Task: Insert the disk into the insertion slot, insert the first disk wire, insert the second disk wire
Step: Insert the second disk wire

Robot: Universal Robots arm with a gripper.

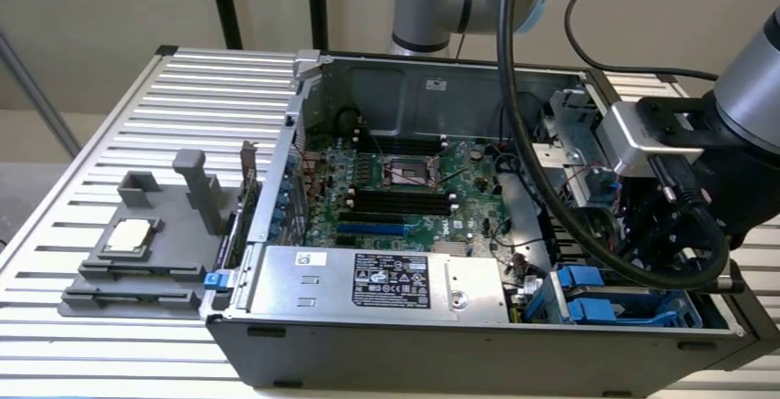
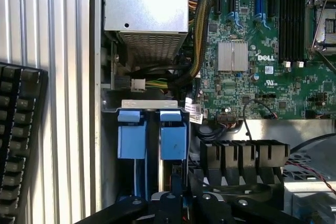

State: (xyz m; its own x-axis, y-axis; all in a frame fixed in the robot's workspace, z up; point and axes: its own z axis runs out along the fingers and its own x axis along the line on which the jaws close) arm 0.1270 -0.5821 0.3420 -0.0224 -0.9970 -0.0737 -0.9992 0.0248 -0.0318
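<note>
Two bright blue carrier ends (image 2: 173,139) (image 2: 131,135) sit side by side in the grey insertion slot (image 2: 147,104) at the case's corner. The disk's silver body is hidden inside the cage. My gripper (image 2: 176,176) hangs just over the carrier nearer the motherboard, shut, its thin dark fingers pressed together. I cannot tell whether a wire is pinched between them. Thin pale blue rails run along the other carrier. In the exterior view the blue carriers (image 1: 597,294) lie at the case's front right, below the arm's wrist (image 1: 755,98).
A silver power supply (image 1: 378,280) (image 2: 146,3) with a black label sits beside the cage, with a white connector (image 2: 138,83) on loose wires between them. The green motherboard (image 1: 403,189), a black finned shroud (image 2: 244,153), a grey block fixture (image 1: 146,253) and a keyboard (image 2: 18,135) surround it.
</note>
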